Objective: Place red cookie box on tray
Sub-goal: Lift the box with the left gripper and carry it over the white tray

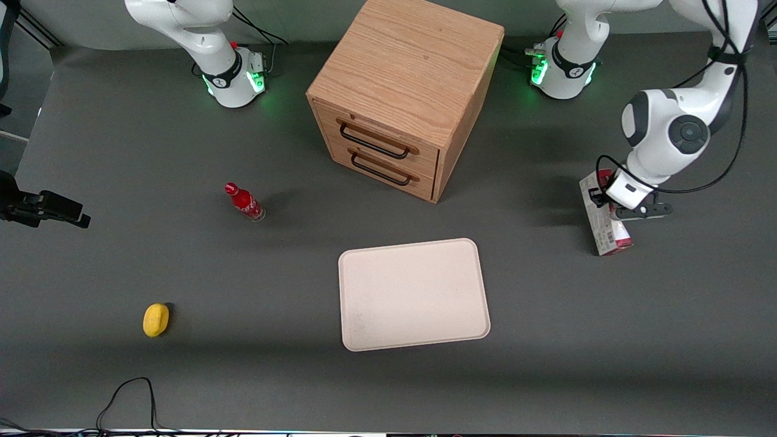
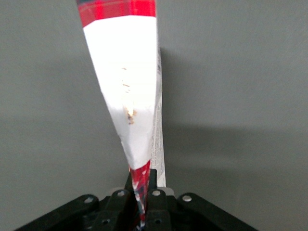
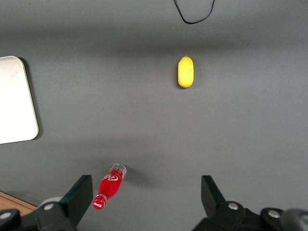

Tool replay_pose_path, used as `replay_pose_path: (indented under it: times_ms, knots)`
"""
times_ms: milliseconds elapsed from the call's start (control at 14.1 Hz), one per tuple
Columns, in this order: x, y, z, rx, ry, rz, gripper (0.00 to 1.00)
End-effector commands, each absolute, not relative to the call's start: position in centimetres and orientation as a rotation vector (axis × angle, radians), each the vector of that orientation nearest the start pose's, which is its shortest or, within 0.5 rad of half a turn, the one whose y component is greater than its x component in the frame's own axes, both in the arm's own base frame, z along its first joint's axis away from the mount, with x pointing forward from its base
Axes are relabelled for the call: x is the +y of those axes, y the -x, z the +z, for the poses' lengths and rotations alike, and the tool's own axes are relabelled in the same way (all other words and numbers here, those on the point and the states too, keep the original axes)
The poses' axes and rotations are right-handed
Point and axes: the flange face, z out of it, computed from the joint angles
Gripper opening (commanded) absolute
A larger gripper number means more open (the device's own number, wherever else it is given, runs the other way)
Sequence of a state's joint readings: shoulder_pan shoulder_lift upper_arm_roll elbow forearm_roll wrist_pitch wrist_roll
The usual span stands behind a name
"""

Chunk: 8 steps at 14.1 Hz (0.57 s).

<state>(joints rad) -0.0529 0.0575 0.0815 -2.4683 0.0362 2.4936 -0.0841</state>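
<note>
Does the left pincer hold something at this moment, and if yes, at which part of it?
Yes. The left pincer is shut on the red cookie box, gripping one end of it, toward the working arm's end of the table.

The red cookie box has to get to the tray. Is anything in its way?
Nothing visible. The gripper is shut on the red cookie box, toward the working arm's end, and only bare table lies between it and the tray.
</note>
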Motion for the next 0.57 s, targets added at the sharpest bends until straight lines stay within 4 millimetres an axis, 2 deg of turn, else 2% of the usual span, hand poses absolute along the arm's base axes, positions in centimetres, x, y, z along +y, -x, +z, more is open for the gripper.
replay_pose_path:
  times_ms: [0,283,495]
  knots:
    - [1.5,-51.2,34.0,-0.104,3.097,0.067,0.0]
    - [0.6,-56.3,45.4,-0.061,3.09,0.098,0.0]
    - [-1.6,-58.8,53.3,-0.033,3.108,0.11,0.0]
